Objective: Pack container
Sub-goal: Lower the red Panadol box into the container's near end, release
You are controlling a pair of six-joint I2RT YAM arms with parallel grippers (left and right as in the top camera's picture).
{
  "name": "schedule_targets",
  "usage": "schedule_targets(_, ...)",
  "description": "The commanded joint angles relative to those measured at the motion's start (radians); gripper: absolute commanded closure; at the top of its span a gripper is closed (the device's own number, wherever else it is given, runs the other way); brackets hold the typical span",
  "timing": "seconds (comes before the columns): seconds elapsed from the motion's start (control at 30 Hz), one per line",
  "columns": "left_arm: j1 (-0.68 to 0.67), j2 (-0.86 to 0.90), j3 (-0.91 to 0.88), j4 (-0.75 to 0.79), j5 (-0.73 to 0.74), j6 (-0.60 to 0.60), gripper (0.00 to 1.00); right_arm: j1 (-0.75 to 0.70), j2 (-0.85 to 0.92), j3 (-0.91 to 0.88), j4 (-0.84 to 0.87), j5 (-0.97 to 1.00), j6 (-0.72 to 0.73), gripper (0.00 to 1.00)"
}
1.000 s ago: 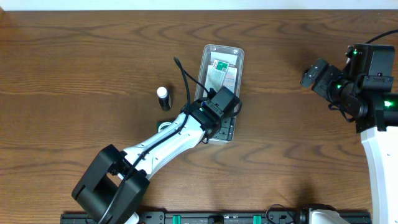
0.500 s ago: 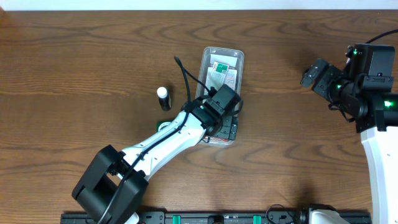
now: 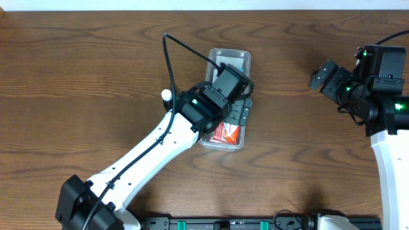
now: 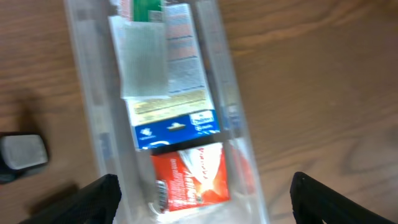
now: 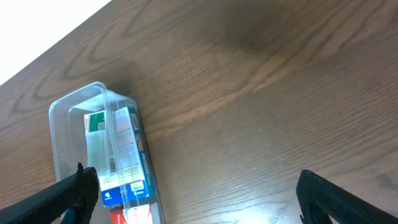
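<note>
The clear plastic container (image 3: 248, 64) lies lengthwise at the table's middle. In the left wrist view, the container (image 4: 214, 56) holds a white and blue carton (image 4: 168, 106) with a flat sachet on it. A red box (image 4: 193, 177) lies at its near end and also shows in the overhead view (image 3: 225, 133). My left gripper (image 3: 238, 114) hovers over the container's middle, open and empty, its fingertips wide on either side of the tray (image 4: 205, 205). My right gripper (image 3: 323, 76) is open and empty at the far right, above bare wood (image 5: 211, 205), with the container (image 5: 62, 124) to its left.
A small dark bottle with a white cap (image 3: 166, 95) stands left of the container, partly behind my left arm. It shows at the left edge of the left wrist view (image 4: 22, 152). The right arm's forearm and wrist fill the right edge.
My left gripper has moved away from the container's near end toward its middle and higher. The red box it covered now lies uncovered in the near end. The right arm has not moved.
</note>
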Motion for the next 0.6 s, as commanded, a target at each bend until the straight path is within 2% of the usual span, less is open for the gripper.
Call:
schedule_targets(0.0,0.016,0.004,0.008,-0.007,-0.026,0.038,0.23,-0.004,-0.001,0.007,-0.001,0.000,0.007,0.01)
schedule_targets(0.2,0.007,0.073,0.007,0.011,0.000,0.038,0.62,-0.004,-0.001,0.007,-0.001,0.000,0.007,0.01)
schedule_targets(0.37,0.008,0.187,0.006,0.037,-0.002,0.042,0.85,-0.004,0.000,0.007,-0.002,0.000,0.007,0.01)
schedule_targets(0.5,0.010,0.254,0.006,0.057,-0.003,0.041,0.94,-0.004,0.000,0.007,-0.002,0.000,0.007,0.01)
schedule_targets(0.57,0.010,0.278,0.006,0.056,-0.003,0.041,0.94,-0.004,0.000,0.007,-0.002,0.000,0.007,0.01)
